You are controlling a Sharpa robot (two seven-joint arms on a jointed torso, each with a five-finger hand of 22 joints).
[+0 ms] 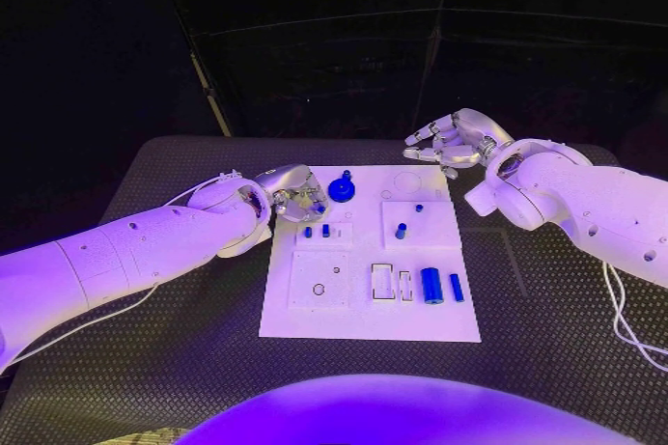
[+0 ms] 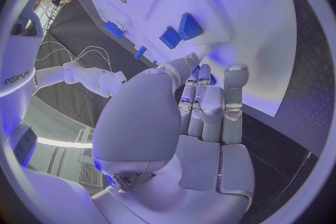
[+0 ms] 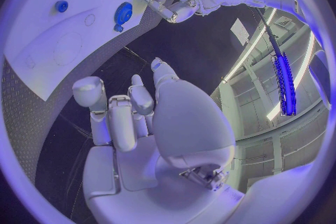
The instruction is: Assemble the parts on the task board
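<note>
Left hand (image 1: pixel 290 196) sits at the left edge of the task board (image 1: pixel 334 315), fingers curled narrow, a small blue part held at the fingertips. The round blue part (image 1: pixel 343 189) lies just beside it, toward the board's centre. Right hand (image 1: pixel 453 141) hovers off the far right corner, fingers loosely apart, empty. Left hand is nearer. Blue cylinder (image 1: pixel 431 285) lies near the board's front edge, long axis front-to-back.

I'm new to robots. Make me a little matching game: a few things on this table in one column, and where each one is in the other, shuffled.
Things:
1. left hand
2. right hand
3. blue gear
4. blue cylinder

Places:
A. near edge of the board, beside a thinner blue rod
B. off the board's far right corner
C. at the board's left edge, far end
D. on the board's far part, by the left hand

Pairs: 1-C, 2-B, 3-D, 4-A
</note>
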